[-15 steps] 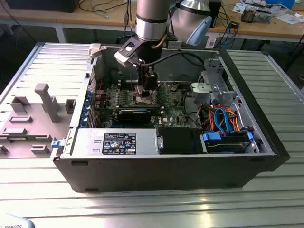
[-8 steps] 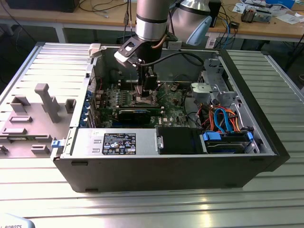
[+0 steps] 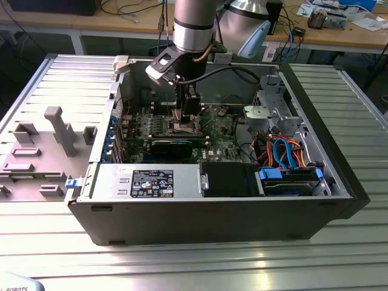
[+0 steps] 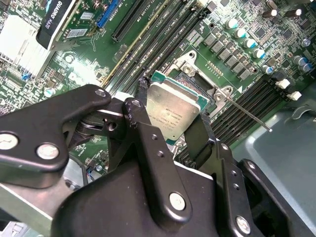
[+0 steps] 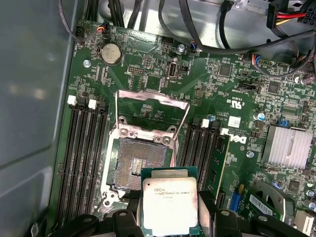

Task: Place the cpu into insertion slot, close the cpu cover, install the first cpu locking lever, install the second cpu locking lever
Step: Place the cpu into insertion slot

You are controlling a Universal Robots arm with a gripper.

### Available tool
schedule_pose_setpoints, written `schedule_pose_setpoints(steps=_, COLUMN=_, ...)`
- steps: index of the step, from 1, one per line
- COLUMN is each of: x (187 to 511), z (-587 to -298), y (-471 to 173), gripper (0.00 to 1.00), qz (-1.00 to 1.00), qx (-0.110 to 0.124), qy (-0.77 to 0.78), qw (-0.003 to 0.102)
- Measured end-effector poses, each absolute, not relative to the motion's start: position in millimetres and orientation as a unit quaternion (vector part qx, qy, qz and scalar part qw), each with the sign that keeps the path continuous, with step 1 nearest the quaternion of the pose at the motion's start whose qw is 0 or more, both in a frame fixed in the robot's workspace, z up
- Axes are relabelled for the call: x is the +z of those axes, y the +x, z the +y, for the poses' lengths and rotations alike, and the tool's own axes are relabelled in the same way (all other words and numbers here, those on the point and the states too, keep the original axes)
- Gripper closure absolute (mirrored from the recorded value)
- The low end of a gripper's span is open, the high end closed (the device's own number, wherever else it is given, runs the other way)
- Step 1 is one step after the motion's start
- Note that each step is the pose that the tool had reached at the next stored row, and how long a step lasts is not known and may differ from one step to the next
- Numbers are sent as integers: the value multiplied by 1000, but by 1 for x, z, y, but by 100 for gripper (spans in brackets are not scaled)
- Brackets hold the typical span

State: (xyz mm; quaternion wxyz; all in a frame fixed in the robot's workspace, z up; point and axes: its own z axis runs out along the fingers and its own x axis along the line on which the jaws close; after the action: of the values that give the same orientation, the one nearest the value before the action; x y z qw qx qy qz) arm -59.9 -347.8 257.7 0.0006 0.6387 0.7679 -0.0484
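Observation:
My gripper [image 4: 173, 114] is shut on the cpu [image 4: 174, 109], a flat square chip with a dull silver top, one black finger [image 4: 141, 89] on each of two opposite edges. In the first wrist view the cpu [image 5: 169, 200] hangs just beside the insertion slot [image 5: 140, 163], a dark square recess that lies bare on the green motherboard [image 5: 232, 84]. The cpu cover [image 5: 151, 95], a thin silvery frame, is swung up and open at the slot's far side. A thin metal lever [image 4: 248, 113] sticks out beside the slot. In the exterior view the gripper [image 3: 183, 120] reaches down into the computer case.
Long black memory slots [image 5: 84, 148] run along both sides of the slot. A finned heat sink [image 5: 288, 144] and a black card [image 4: 57, 19] sit nearby. Black cables [image 5: 207, 34] cross the board's edge. The case walls [image 3: 315, 109], a drive bay with orange and blue cables [image 3: 285, 151] and a grey box [image 3: 145, 182] close in.

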Motion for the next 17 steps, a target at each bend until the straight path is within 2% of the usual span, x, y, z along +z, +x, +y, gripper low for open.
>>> schedule_pose_setpoints(steps=17, x=258, z=-348, y=-60, gripper=45, qz=760, qx=-49, qy=648, qw=0)
